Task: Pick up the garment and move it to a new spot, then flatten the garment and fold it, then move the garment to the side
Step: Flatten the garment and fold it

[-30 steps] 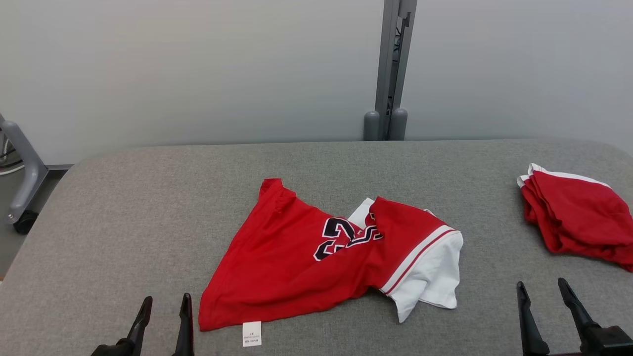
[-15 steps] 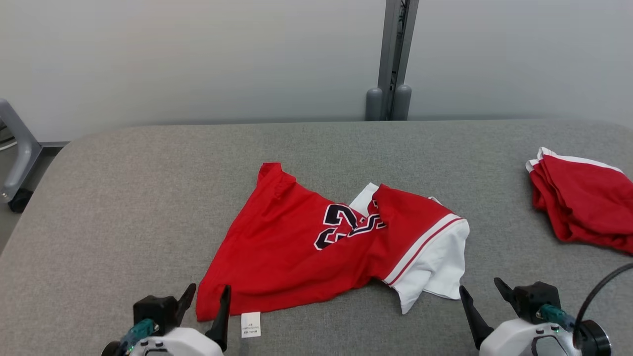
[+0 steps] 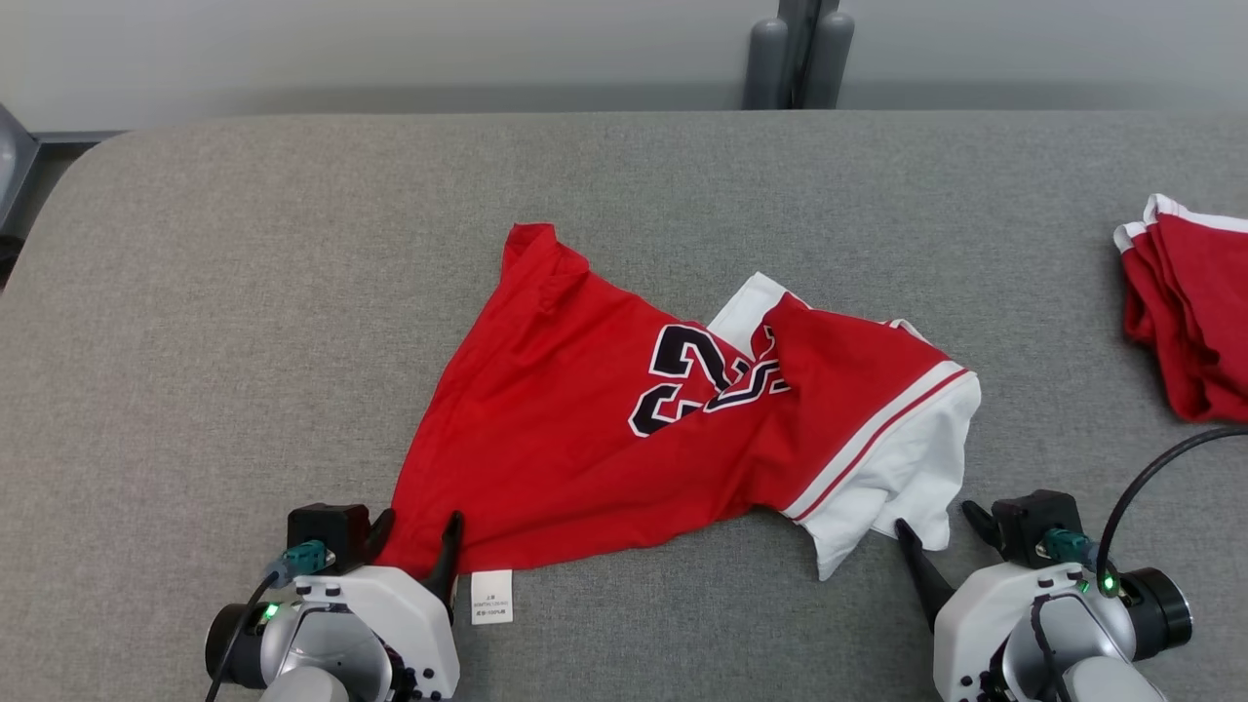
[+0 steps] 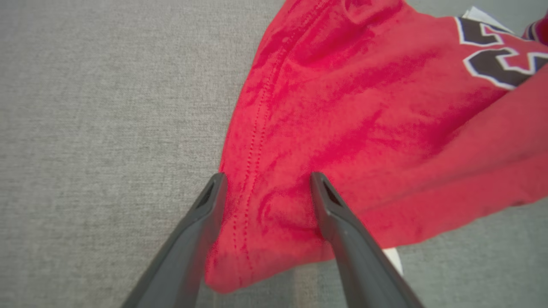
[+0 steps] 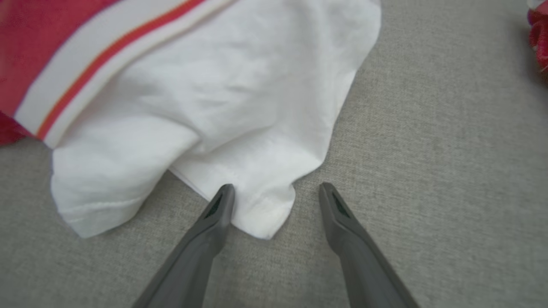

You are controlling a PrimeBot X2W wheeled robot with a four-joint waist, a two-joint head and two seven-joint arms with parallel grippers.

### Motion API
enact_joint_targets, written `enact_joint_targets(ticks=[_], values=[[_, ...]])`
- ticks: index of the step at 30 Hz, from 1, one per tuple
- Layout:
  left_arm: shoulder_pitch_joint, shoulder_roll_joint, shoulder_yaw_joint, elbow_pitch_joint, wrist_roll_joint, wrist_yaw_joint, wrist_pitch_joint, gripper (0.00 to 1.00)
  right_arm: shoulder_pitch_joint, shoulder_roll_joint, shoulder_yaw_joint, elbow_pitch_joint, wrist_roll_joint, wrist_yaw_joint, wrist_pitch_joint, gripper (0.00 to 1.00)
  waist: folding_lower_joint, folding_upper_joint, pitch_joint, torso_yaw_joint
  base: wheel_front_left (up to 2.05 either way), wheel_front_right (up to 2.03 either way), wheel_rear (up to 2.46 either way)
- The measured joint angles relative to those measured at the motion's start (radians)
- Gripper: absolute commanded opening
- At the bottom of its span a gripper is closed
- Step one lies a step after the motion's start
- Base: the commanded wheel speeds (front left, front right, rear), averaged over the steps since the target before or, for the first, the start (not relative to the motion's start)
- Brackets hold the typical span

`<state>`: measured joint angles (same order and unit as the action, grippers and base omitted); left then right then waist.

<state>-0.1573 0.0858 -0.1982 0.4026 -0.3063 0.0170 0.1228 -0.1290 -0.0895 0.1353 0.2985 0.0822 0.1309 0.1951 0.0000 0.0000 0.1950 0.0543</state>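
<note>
The garment point(image 3: 575, 419), a red jersey with a black number and a white sleeve, lies crumpled in the middle of the grey padded table point(image 3: 195, 292). My left gripper point(image 3: 417, 526) is open at its near left corner. In the left wrist view the red hem point(image 4: 265, 222) lies between the two fingers of that gripper point(image 4: 267, 177). My right gripper point(image 3: 936, 519) is open at the near edge of the white sleeve point(image 3: 907, 487). In the right wrist view a corner of the white cloth point(image 5: 261, 214) sits between the spread fingers of the gripper point(image 5: 276, 187).
A second red garment with white trim point(image 3: 1185, 302) lies folded at the table's right edge, also seen as a red patch point(image 5: 539, 34). A white care label point(image 3: 490, 597) sticks out from the jersey's near hem. A grey post point(image 3: 799, 49) stands behind the table.
The head camera has tilted down. Both grippers have moved forward to the jersey's near edge, the left onto the red corner, the right onto the white sleeve. Both stay open.
</note>
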Motion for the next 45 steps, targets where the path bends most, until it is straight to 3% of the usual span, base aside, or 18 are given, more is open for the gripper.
enact_joint_targets(ticks=[13, 14, 15, 16, 17, 24, 31, 36, 41, 45], values=[[0.037, 0.002, -0.013, -0.073, -0.04, -0.001, 0.064, 1.0, -0.038, 0.001, 0.013, 0.028, 0.033, -0.001, -0.003, 1.0, 0.0, 0.0, 0.054, 0.024, 0.0, 0.0, 0.0], [0.037, 0.003, -0.018, -0.072, -0.041, -0.009, 0.072, 0.94, -0.042, 0.001, 0.016, 0.036, 0.036, -0.002, 0.0, 1.0, 0.0, 0.0, 0.053, 0.025, 0.0, 0.0, 0.0], [0.037, 0.002, -0.022, -0.069, -0.049, -0.014, 0.075, 0.63, -0.047, 0.001, 0.019, 0.043, 0.043, -0.002, 0.002, 0.9, -0.0001, 0.0, 0.052, 0.025, 0.0, 0.0, 0.0], [0.035, 0.002, -0.024, -0.064, -0.059, -0.022, 0.079, 0.15, -0.052, 0.0, 0.025, 0.05, 0.054, -0.002, 0.004, 0.38, 0.0, 0.0, 0.05, 0.023, 0.0, 0.0, 0.0], [0.034, 0.002, -0.028, -0.061, -0.069, -0.031, 0.085, 0.0, -0.056, 0.0, 0.034, 0.055, 0.07, -0.004, 0.009, 0.0, 0.0, 0.0, 0.047, 0.021, 0.0, 0.0, 0.0], [0.044, -0.019, -0.031, -0.087, -0.162, -0.066, 0.101, 0.0, -0.043, 0.01, 0.028, 0.001, 0.164, 0.0, 0.018, 0.0, 0.0, 0.0, 0.016, 0.002, 0.0, 0.0, 0.0], [0.047, -0.027, -0.004, -0.393, -0.3, -0.095, 0.147, 0.0, 0.023, -0.01, -0.082, -0.393, 0.487, -0.001, 0.105, 0.0, 0.0, 0.0, -0.047, -0.014, 0.0, 0.0, 0.0], [-0.016, -0.024, 0.036, -0.593, -0.386, -0.078, 0.23, 0.0, -0.016, -0.054, -0.214, -0.568, 0.6, -0.001, 0.214, 0.0, 0.0, 0.0, -0.083, -0.028, 0.0, 0.0, 0.0], [-0.163, -0.005, 0.07, -0.628, -0.421, -0.049, 0.307, 0.0, -0.175, -0.093, -0.291, -0.601, 0.621, -0.001, 0.305, 0.0, 0.0, 0.0, -0.074, -0.034, 0.0, 0.0, 0.0], [-0.379, 0.0, 0.099, -0.499, -0.427, -0.023, 0.335, 0.0, -0.4, -0.103, -0.294, -0.509, 0.554, -0.001, 0.341, 0.0, 0.0, 0.0, -0.039, -0.031, 0.0, 0.0, 0.0]])
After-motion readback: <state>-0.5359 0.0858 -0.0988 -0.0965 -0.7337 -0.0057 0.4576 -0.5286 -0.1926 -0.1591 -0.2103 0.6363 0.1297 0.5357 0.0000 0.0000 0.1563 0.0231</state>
